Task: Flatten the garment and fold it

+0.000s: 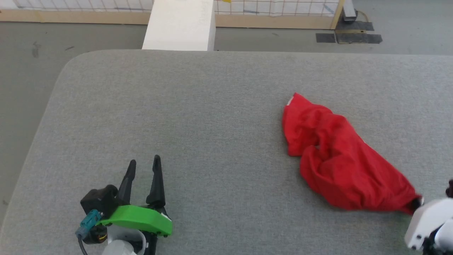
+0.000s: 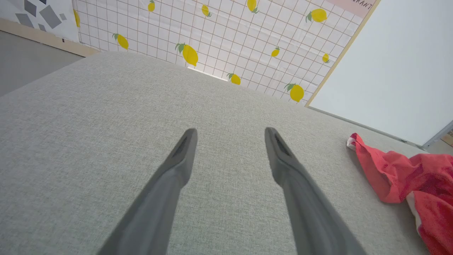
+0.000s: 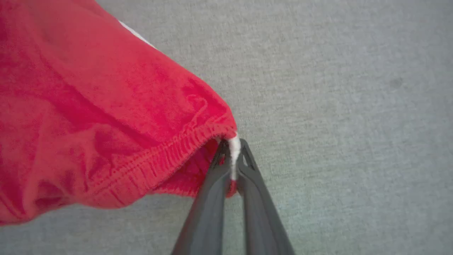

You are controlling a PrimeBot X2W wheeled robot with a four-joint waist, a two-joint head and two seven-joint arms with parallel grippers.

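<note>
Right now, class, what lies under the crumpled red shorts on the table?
The grey tabletop shows around the shorts, so they rest on it. Anything beneath the folds is hidden. The right gripper pinches one corner.

My head camera looks forward and down from high up and well back from the crumpled bright red soft fabric garment (image 1: pixel 339 159), taking in most of the broad grey cloth-covered table (image 1: pixel 212 106) under it. My left wrist camera sits low over that table, well to the left of the garment. It faces along the two long dark fingers of my left gripper (image 2: pixel 230 132) toward a white grid-patterned wall printed with yellow lemons (image 2: pixel 230 35), and the garment sits at its right edge. My right wrist camera looks steeply down, very close to the garment, along my right gripper (image 3: pixel 233 145). All three views share the garment and the table around it.
</note>
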